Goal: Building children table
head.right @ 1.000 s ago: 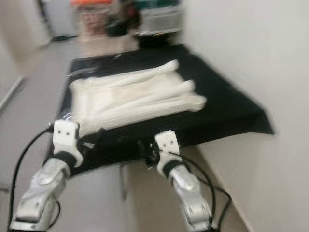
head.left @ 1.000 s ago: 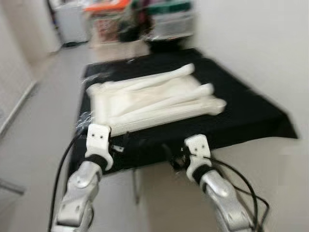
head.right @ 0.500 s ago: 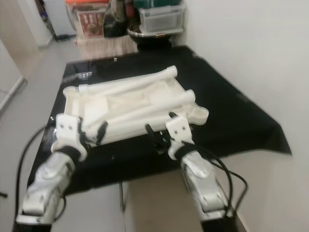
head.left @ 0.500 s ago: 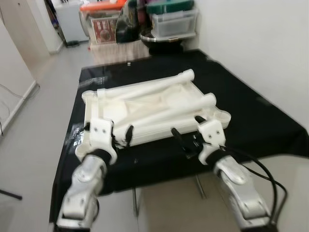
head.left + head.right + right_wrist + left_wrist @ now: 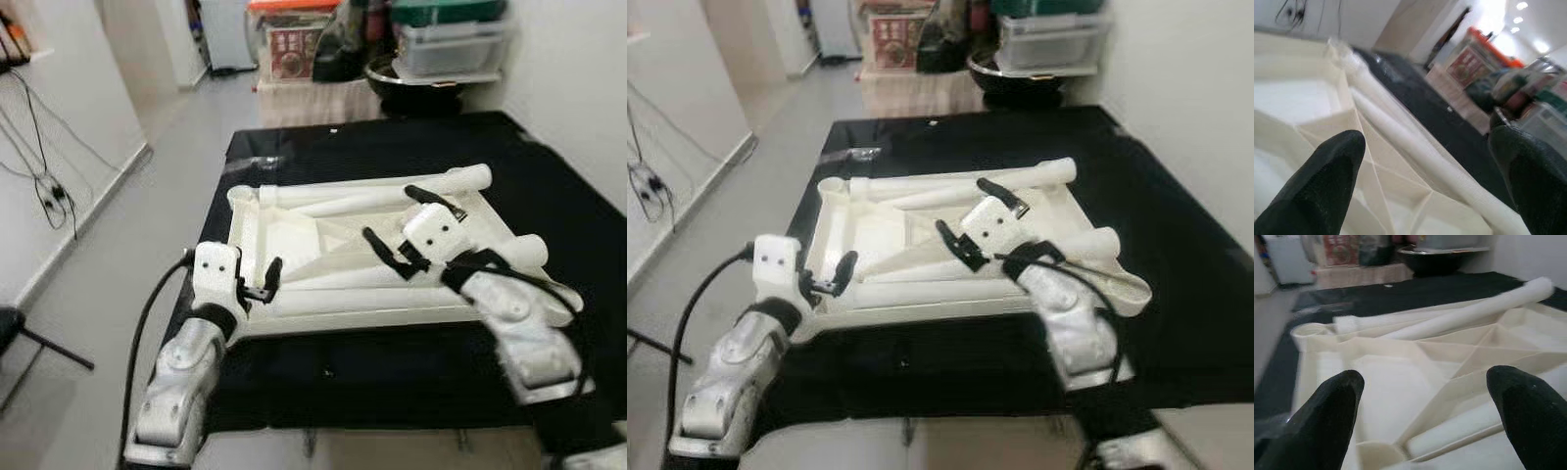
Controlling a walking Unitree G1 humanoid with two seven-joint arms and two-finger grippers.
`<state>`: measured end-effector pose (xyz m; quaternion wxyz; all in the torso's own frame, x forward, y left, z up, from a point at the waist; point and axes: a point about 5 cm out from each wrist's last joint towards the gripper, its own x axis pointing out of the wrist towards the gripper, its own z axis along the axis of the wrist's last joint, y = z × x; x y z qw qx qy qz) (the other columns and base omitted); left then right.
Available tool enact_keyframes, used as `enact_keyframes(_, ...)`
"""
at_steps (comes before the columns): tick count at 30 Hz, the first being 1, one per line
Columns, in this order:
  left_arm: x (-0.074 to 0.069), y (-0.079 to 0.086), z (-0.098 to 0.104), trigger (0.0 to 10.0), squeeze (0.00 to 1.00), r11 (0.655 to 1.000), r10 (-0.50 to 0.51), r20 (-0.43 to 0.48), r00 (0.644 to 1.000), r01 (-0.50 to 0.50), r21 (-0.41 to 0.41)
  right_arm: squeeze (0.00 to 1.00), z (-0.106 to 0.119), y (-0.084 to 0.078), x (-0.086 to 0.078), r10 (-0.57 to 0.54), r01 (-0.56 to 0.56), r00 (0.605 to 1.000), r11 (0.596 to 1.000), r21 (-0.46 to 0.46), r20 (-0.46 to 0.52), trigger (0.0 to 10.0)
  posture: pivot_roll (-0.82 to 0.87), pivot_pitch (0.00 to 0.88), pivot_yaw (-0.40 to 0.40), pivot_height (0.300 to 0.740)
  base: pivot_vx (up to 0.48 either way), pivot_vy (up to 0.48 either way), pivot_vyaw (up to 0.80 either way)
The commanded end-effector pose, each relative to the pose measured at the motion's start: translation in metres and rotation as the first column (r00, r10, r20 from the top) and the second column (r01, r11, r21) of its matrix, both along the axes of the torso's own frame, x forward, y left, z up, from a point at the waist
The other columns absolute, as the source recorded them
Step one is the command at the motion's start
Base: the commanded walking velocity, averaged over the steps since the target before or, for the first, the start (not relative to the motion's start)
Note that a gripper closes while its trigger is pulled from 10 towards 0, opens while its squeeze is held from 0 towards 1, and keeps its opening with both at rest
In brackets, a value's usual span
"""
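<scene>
Ribbed white plastic tabletop (image 5: 323, 245), cylindrical legs (image 5: 392, 188) laid across, on black-draped surface (image 5: 323, 147). Left gripper (image 5: 257, 284) at near-left corner, right gripper (image 5: 402, 227) over centre; fingers spread, nothing held.

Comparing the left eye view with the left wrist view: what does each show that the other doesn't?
Left eye alone: both grippers, the right gripper open over the tabletop's middle, the left gripper open at its near left corner, plus wall cables. Left wrist alone: a close look at the underside ribs between its fingers. Both: the white tabletop, legs lying on it, and the black cloth.
</scene>
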<state>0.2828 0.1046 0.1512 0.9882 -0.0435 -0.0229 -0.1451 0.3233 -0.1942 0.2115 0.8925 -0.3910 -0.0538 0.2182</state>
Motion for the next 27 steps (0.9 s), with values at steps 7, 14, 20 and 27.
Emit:
enact_keyframes(7, -0.009, -0.009, -0.011, 10.0, 0.00, 0.996, -0.091, -0.057, 0.994, 0.090, -0.019, 0.00, 0.038, 0.008, 0.003, 0.151, -0.171, 0.983, 0.958, -0.228, -0.102, 10.0, -0.03, 0.000, 0.014, 0.740, 0.000, -0.365, 0.00)
enact_keyframes(14, -0.012, -0.010, -0.017, 10.0, 0.00, 0.996, -0.072, -0.108, 0.992, 0.066, -0.058, 0.00, 0.048, 0.022, -0.002, 0.265, -0.329, 0.929, 0.909, -0.254, -0.257, 10.0, -0.02, 0.000, 0.002, 0.740, 0.000, -0.087, 0.00)
enact_keyframes(20, -0.043, -0.029, -0.037, 10.0, 0.00, 0.948, -0.317, -0.213, 0.924, 0.312, -0.058, 0.00, 0.018, 0.021, -0.006, 0.186, -0.490, 0.761, 0.793, -0.363, -0.621, 10.0, -0.02, 0.021, -0.016, 0.740, 0.000, 0.000, 0.00)
enact_keyframes(27, -0.047, -0.023, -0.042, 10.0, 0.00, 0.960, -0.280, -0.249, 0.927, 0.274, -0.062, 0.00, 0.015, 0.031, 0.024, 0.064, -0.389, 0.779, 0.829, -0.402, -0.623, 10.0, -0.03, 0.051, -0.026, 0.740, 0.000, 0.000, 0.00)
